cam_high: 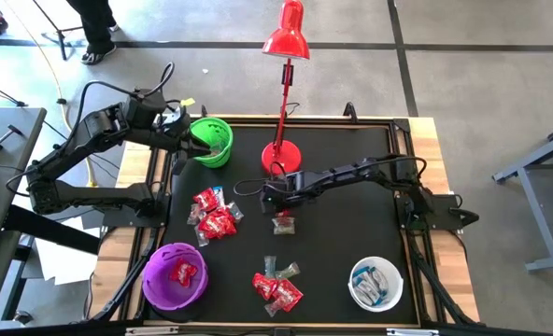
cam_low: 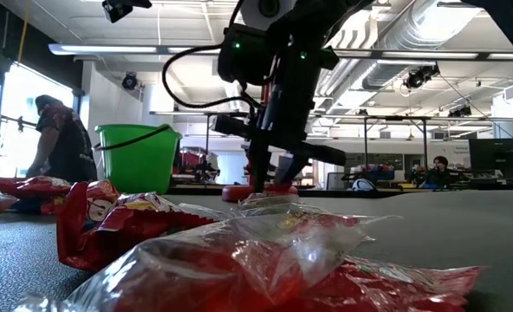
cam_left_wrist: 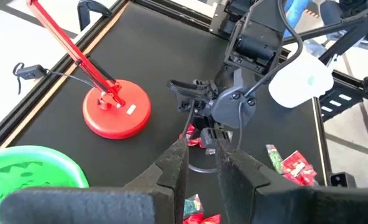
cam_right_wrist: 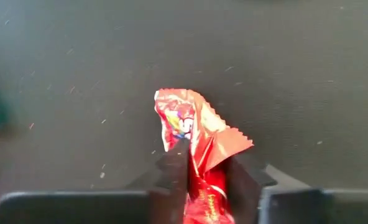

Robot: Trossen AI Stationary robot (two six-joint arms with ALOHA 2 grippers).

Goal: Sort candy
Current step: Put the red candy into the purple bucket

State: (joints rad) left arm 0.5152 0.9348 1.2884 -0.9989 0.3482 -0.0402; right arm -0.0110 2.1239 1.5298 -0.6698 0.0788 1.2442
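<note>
My right gripper [cam_high: 278, 207] is down at the middle of the black mat, in front of the red lamp's base [cam_high: 281, 154], and is shut on a red-wrapped candy [cam_right_wrist: 193, 127]. My left gripper [cam_high: 194, 142] hangs beside the green bowl [cam_high: 211, 140] at the far left. Its fingers [cam_left_wrist: 174, 165] stand a narrow gap apart with nothing between them. Loose candy lies in a pile left of centre [cam_high: 213, 215] and another near the front edge [cam_high: 276, 287]. My right gripper pinches one end of the red wrapper [cam_right_wrist: 202, 168] between its two fingers [cam_right_wrist: 174, 168]. The fingers come steeply from above. The rest of the crumpled wrapper sticks out beyond the fingertips and lies on the mat.
A purple bowl [cam_high: 150, 280] with red candy stands at the front left. At the front right a white bowl [cam_high: 356, 289] holds blue-and-white candy. The lamp's stem and shade [cam_high: 286, 42] rise over the far middle. A person [cam_low: 61, 139] stands beyond the table.
</note>
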